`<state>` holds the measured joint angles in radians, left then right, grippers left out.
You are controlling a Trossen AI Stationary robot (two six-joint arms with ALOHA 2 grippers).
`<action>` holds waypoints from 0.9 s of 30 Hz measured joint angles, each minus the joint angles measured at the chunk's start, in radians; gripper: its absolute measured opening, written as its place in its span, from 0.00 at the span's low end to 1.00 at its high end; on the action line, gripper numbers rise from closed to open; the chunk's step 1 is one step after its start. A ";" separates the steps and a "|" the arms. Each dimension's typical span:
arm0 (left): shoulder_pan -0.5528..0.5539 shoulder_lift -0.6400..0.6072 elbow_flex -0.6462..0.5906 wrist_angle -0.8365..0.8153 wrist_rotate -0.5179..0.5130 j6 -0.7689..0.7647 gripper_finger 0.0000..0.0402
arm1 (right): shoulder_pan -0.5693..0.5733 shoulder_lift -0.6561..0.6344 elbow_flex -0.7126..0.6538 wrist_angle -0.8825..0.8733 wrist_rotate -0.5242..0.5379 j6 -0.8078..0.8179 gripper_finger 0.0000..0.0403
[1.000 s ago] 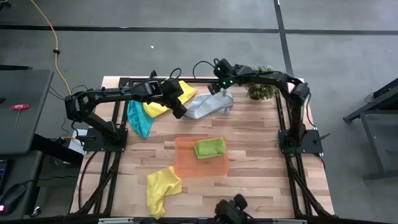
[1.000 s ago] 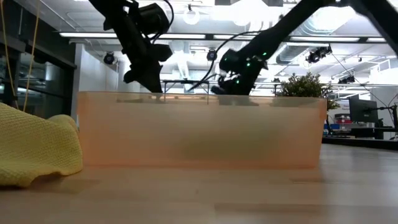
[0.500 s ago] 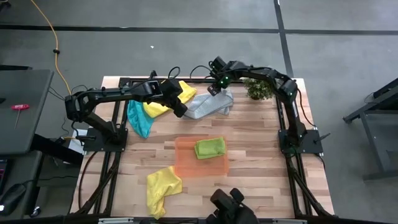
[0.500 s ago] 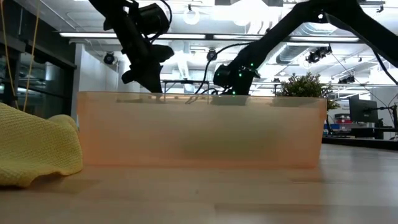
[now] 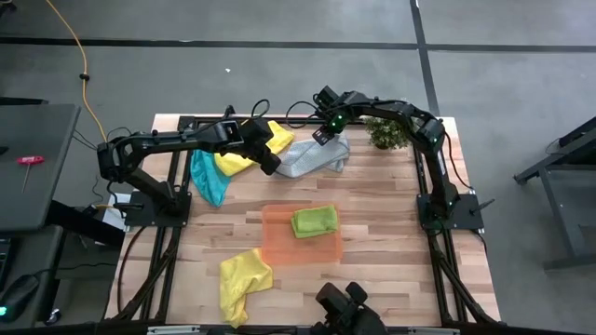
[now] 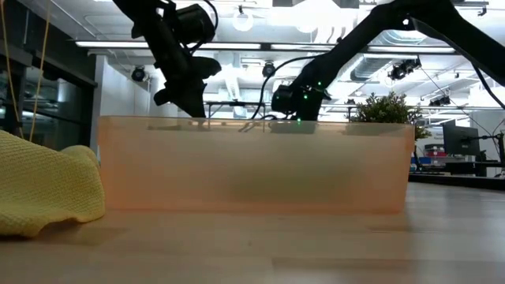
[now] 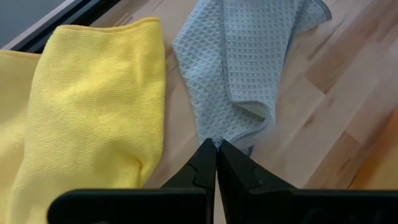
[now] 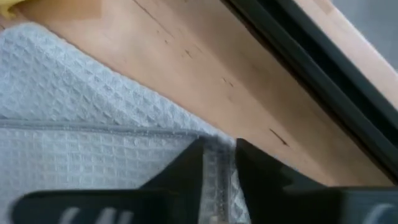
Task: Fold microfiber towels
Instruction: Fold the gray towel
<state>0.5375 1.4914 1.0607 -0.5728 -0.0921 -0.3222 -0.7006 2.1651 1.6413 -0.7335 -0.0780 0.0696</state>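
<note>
A light grey towel [image 5: 312, 156] lies crumpled at the table's far middle, between my two grippers. My left gripper [image 5: 271, 166] is shut at its left corner. My right gripper [image 5: 322, 137] stands at its far edge, fingers closing on the hem. Beside the grey towel lie a yellow towel [image 5: 244, 149] and a teal towel [image 5: 207, 177]. A folded lime green towel [image 5: 315, 221] rests on the orange tray [image 5: 279, 247]. A second yellow towel [image 5: 244, 279] lies bunched near the front left. My left gripper pinches a corner of the grey towel [image 7: 217, 142] at its fingertips, slanting down from the table's left. The rest of the cloth lies slack on the table. My right gripper has the grey towel's hemmed far edge [image 8: 219, 163] between its two fingers [image 8: 189, 171], coming from above. The cloth there lies flat on the wood.
A small potted plant [image 5: 389, 135] stands at the far right, close to my right arm. The dark frame rail [image 8: 298, 68] runs along the far edge just beyond the grey towel. In the low view the tray's wall [image 6: 252, 166] hides the table behind it.
My right gripper has gone a little toward the table's left and come down onto the grey towel's far edge. My left gripper has stayed put on the towel's corner.
</note>
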 joint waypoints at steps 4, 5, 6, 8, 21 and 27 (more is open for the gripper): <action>0.006 0.000 0.000 0.002 0.000 0.000 0.00 | 0.000 0.000 0.000 0.003 -0.006 0.008 0.04; 0.006 0.000 0.000 0.002 0.000 0.000 0.00 | 0.000 0.000 0.000 0.009 -0.006 0.021 0.02; 0.006 0.000 0.000 0.002 -0.001 0.000 0.00 | 0.000 0.000 0.000 0.013 -0.006 0.032 0.01; 0.006 0.000 0.000 0.002 -0.001 0.000 0.00 | 0.000 0.000 0.000 0.016 -0.008 0.050 0.03; 0.066 -0.058 0.046 -0.025 0.003 0.051 0.00 | -0.006 -0.076 0.000 -0.023 -0.108 0.043 0.00; 0.182 -0.129 0.098 -0.026 0.033 0.103 0.00 | 0.021 -0.253 0.000 -0.068 -0.100 0.059 0.00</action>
<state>0.7197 1.3627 1.1587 -0.5986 -0.0591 -0.2195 -0.6798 1.9121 1.6409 -0.8019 -0.1776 0.1284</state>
